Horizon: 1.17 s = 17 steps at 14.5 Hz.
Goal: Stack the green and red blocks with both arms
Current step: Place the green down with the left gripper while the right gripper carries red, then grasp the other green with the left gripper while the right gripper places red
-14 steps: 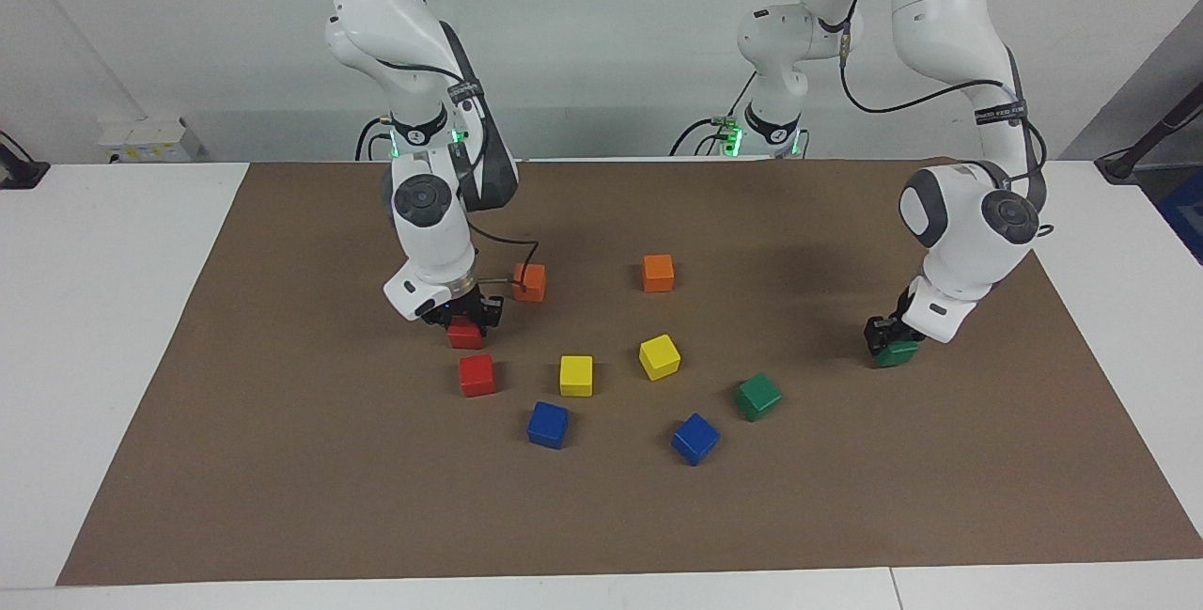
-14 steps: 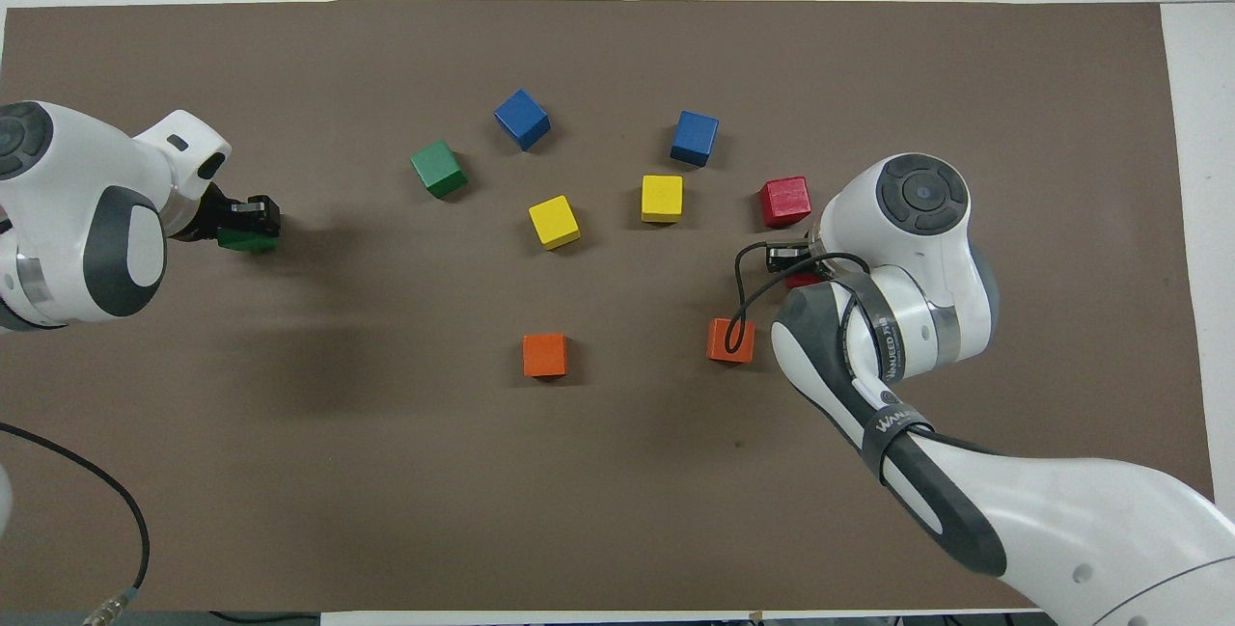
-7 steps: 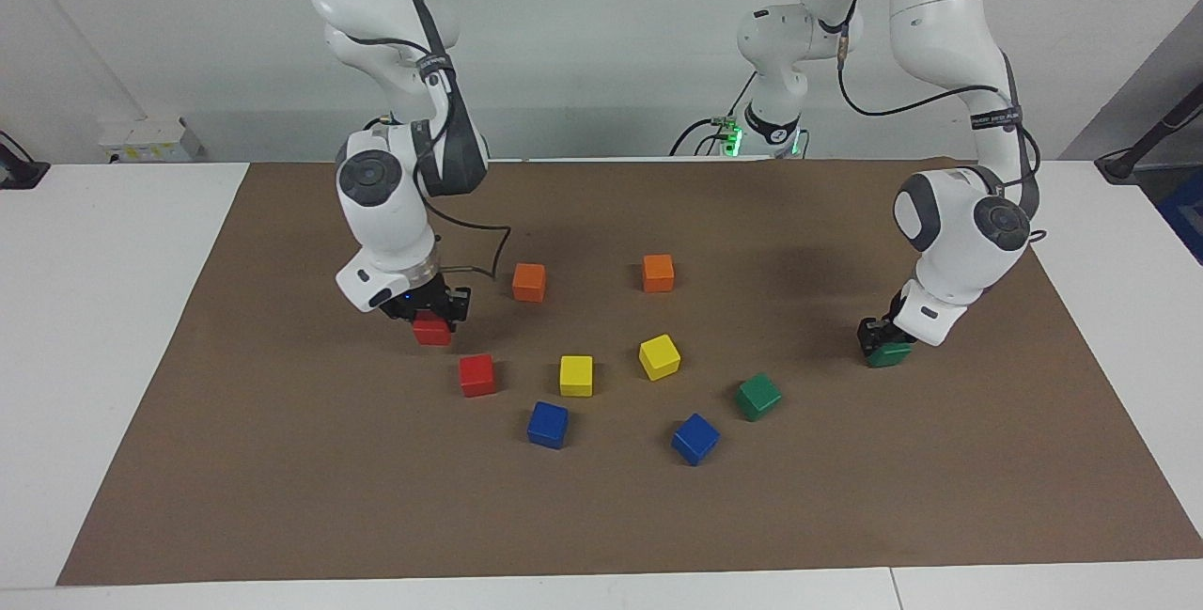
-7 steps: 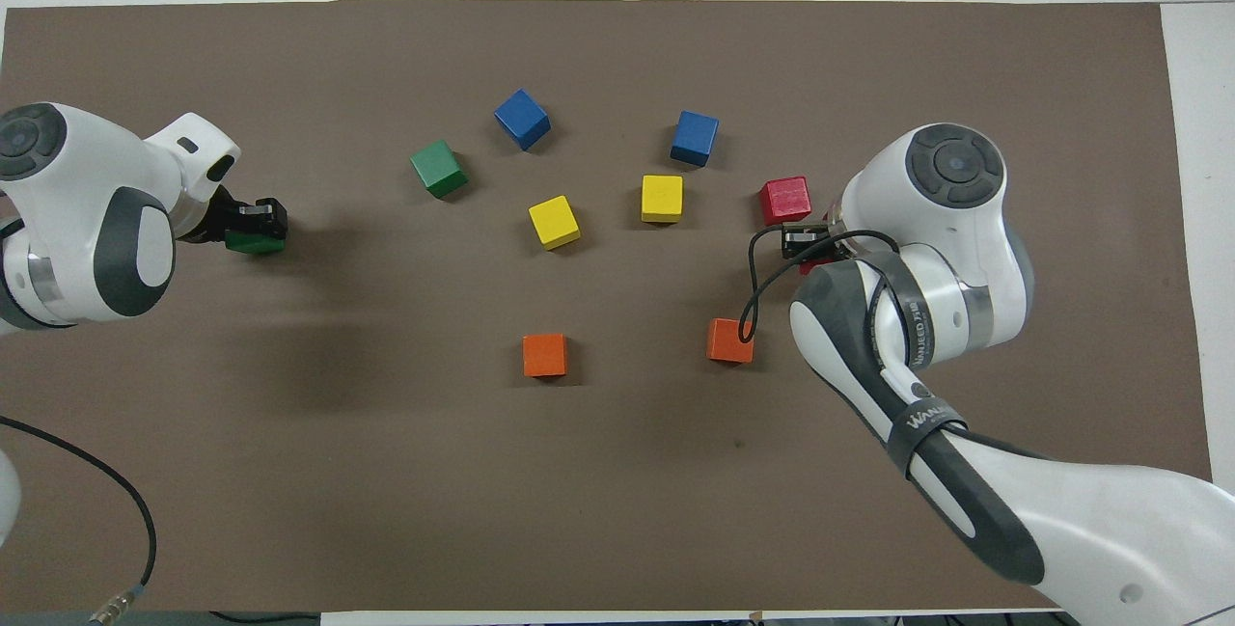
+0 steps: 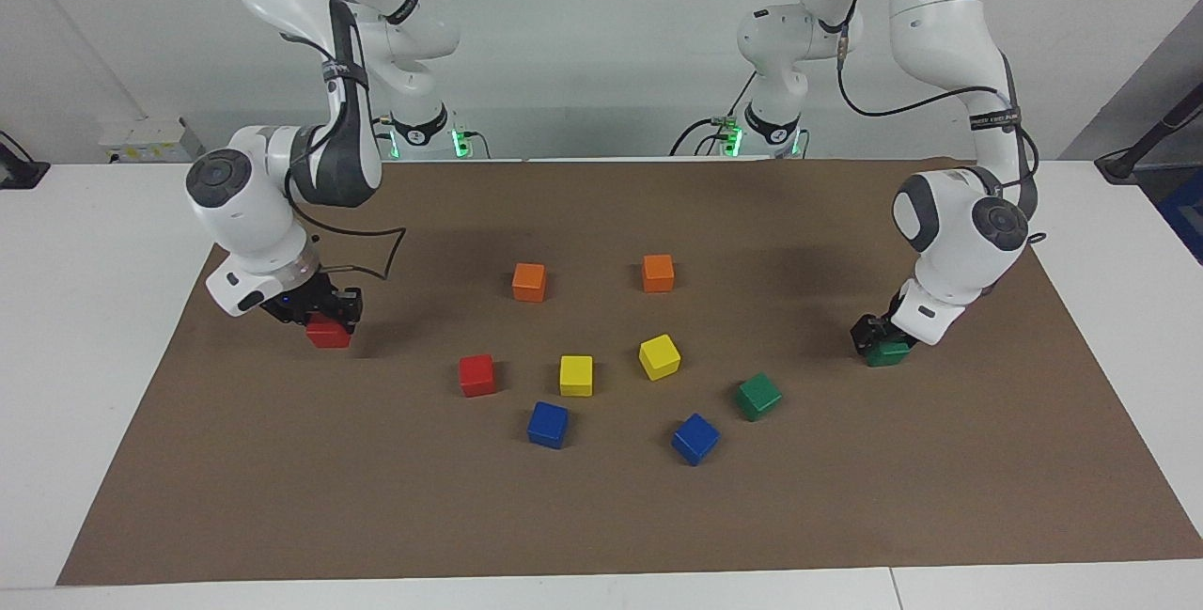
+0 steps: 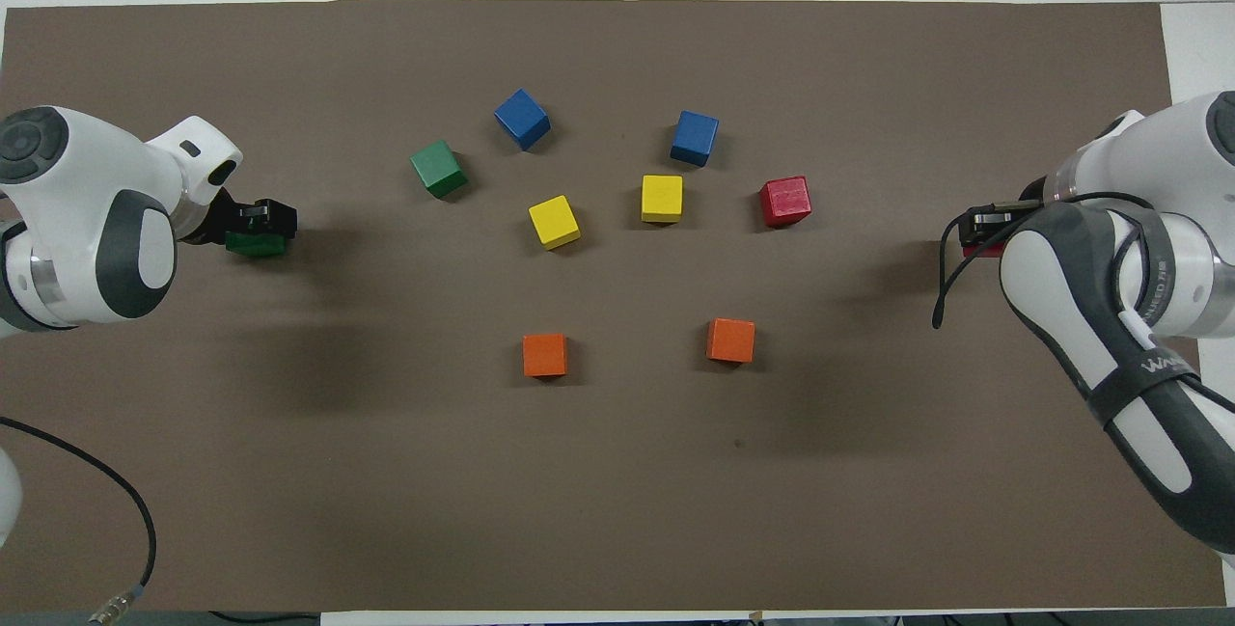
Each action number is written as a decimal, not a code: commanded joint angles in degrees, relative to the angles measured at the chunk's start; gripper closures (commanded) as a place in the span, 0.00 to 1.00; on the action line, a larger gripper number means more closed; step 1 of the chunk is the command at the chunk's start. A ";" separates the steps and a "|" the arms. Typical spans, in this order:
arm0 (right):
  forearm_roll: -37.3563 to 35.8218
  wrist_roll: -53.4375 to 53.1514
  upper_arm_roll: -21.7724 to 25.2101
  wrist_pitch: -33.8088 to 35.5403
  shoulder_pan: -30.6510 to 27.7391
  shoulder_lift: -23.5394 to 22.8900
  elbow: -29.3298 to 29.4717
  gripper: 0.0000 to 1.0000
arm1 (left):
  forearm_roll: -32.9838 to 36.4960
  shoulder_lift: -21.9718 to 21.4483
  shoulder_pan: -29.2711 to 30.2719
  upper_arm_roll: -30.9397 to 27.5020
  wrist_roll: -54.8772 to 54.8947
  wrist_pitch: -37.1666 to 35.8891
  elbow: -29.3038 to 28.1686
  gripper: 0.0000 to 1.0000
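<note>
My right gripper is shut on a red block, held low over the mat toward the right arm's end of the table; in the overhead view only a red sliver shows under that gripper. A second red block lies loose on the mat beside a yellow cube. My left gripper sits low around a green block toward the left arm's end, and the block looks down on the mat. Another green block lies free near a blue cube.
Two yellow cubes, two blue cubes and two orange cubes are scattered over the middle of the brown mat. White table borders the mat on all sides.
The right arm has swung the red block away from the middle cubes toward its own end of the table. The left gripper with the green block has barely shifted.
</note>
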State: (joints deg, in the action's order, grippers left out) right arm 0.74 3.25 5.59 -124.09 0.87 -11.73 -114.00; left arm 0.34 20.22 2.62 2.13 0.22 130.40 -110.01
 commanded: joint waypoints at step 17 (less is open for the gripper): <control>-0.47 10.02 -0.66 -11.69 -3.07 -1.10 -7.81 1.00 | -0.25 16.52 -19.04 -0.64 -44.76 -15.44 34.51 0.00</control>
State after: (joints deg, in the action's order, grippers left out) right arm 0.66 11.07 5.58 -132.81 -0.56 -12.88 -120.38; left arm 0.09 35.16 -14.26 2.64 -40.54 114.74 -77.56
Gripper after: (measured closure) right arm 0.449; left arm 0.000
